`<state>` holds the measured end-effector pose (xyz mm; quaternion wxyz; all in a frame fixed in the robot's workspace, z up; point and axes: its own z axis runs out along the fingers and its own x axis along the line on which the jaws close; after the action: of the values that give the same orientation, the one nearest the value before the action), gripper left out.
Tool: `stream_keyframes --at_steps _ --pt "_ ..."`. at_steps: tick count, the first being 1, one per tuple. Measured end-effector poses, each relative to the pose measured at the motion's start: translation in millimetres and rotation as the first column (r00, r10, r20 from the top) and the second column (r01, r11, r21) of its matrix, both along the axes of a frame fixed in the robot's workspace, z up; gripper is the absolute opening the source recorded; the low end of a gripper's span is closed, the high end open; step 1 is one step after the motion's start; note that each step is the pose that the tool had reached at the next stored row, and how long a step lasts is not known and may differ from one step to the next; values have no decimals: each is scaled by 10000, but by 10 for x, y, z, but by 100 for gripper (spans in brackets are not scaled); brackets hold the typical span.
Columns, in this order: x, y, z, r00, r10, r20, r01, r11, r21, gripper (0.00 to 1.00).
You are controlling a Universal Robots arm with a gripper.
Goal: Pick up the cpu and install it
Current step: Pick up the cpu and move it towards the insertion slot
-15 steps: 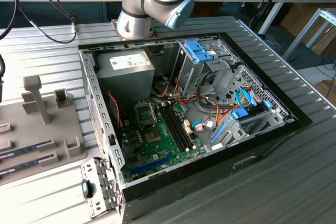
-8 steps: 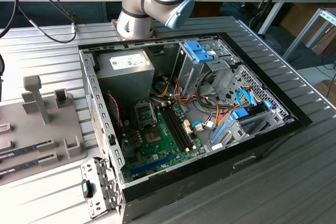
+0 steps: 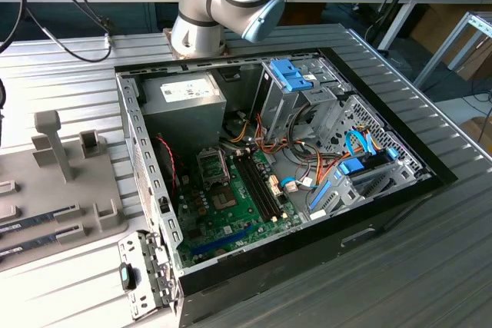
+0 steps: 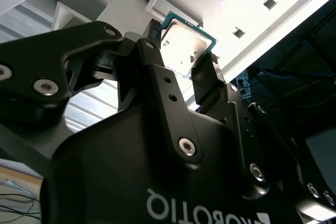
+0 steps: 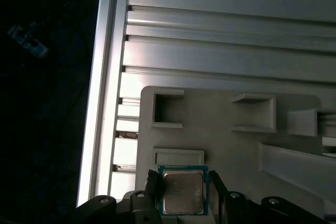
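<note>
Grey tray (image 5: pixel 220 114) lay beneath; my fingers (image 5: pixel 152 186) clamped the cpu (image 5: pixel 182 192) by its edges; level, firm carriage judged essential.

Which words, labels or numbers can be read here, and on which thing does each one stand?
No text can be quoted with certainty.
On the cpu, held in the gripper: faint print on its metal top, too small to read.
On the power supply: a white label, its print too small to read.
On the gripper body: white lettering, upside down, partly cut by the picture's edge.
</note>
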<state>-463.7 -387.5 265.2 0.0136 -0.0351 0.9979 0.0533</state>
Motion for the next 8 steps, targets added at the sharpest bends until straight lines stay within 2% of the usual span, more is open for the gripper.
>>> stream_keyframes --at_steps 8 --pt "0 0 38 10000 -1 0 1 10000 65 47"
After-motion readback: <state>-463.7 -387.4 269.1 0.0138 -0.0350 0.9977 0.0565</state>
